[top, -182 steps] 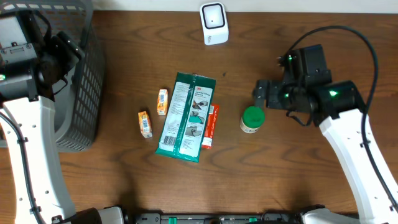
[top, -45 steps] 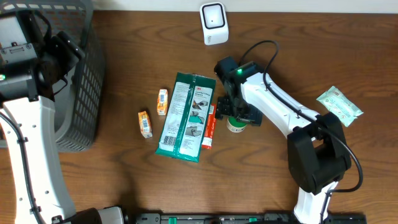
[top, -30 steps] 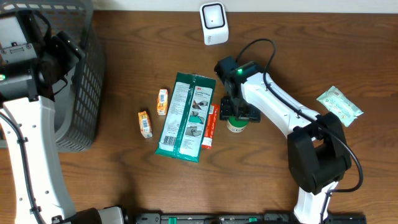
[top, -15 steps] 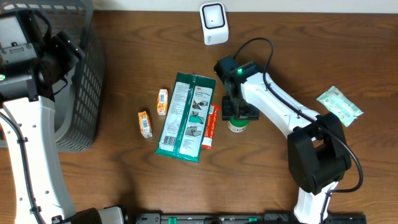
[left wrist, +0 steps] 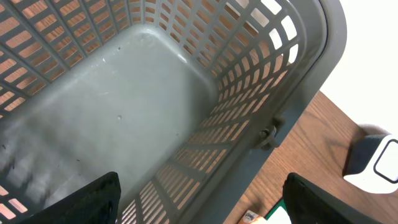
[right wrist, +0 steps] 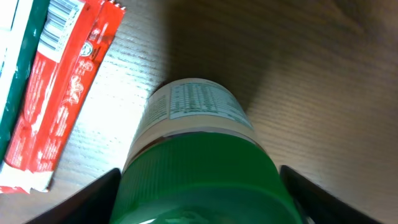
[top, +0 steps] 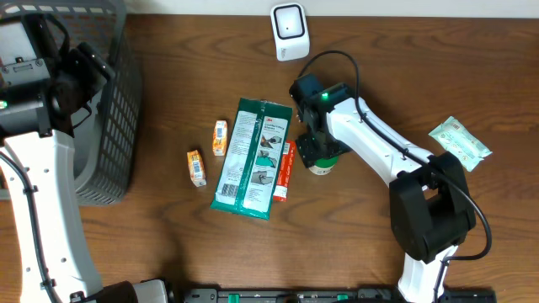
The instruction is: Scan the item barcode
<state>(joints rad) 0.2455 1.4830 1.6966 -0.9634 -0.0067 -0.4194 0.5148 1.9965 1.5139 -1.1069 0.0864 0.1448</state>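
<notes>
Right gripper [right wrist: 200, 190] sits over green-lidded jar [right wrist: 194, 109], jaws spread either side of lid; I can't tell if pads press it. Jar at table centre, just beside red sachet [right wrist: 68, 93], axis seemingly upright. I read white scanner [top: 289, 32] near 12 o'clock from jar. Lid smooth plastic, body round, printed label. Left gripper [left wrist: 205, 196] spread wide over slotted grey basket [left wrist: 298, 81], well apart; right arm nearer.

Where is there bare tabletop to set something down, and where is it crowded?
Bare wood runs along the front edge, below the wipes pack; also between the basket and the scanner, and right of the scanner, behind the green sachet. Crowded: the centre, where two small packets, the wipes pack, the red packet and the green-lidded jar bunch.
</notes>
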